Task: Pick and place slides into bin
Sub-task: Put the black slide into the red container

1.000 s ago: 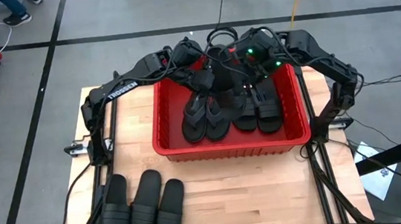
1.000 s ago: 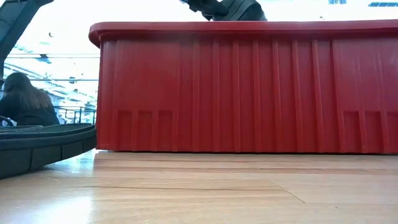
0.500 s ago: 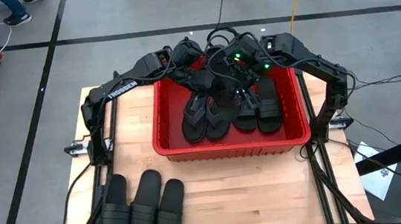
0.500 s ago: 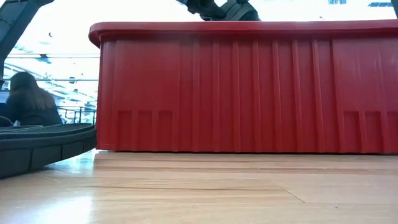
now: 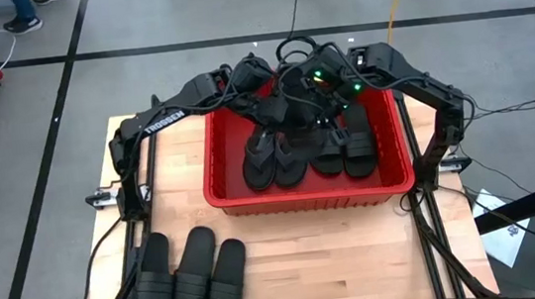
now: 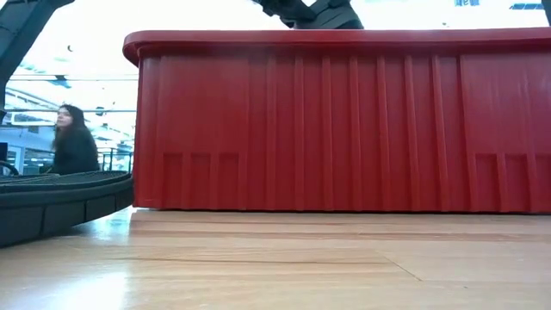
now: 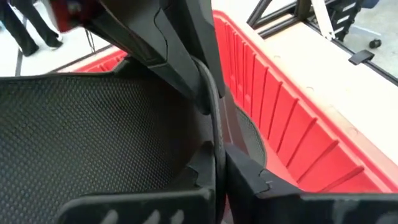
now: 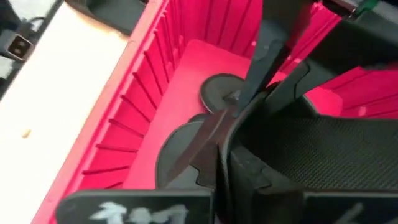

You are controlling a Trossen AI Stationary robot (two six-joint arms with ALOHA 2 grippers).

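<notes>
bin (image 6: 344, 120) cut off, slide (image 6: 52, 202) cropped

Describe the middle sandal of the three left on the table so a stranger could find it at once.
Start at the red bin in the middle of the wooden table, then look to the table's near left corner, where three black slides lie side by side. The middle slide has a neighbour on each side, and its far end reaches closer to the bin than either of theirs.

Red ribbed bin (image 5: 307, 193) holds black slides (image 5: 307, 148) — three more slides (image 5: 190, 280) lie side by side outside
</notes>
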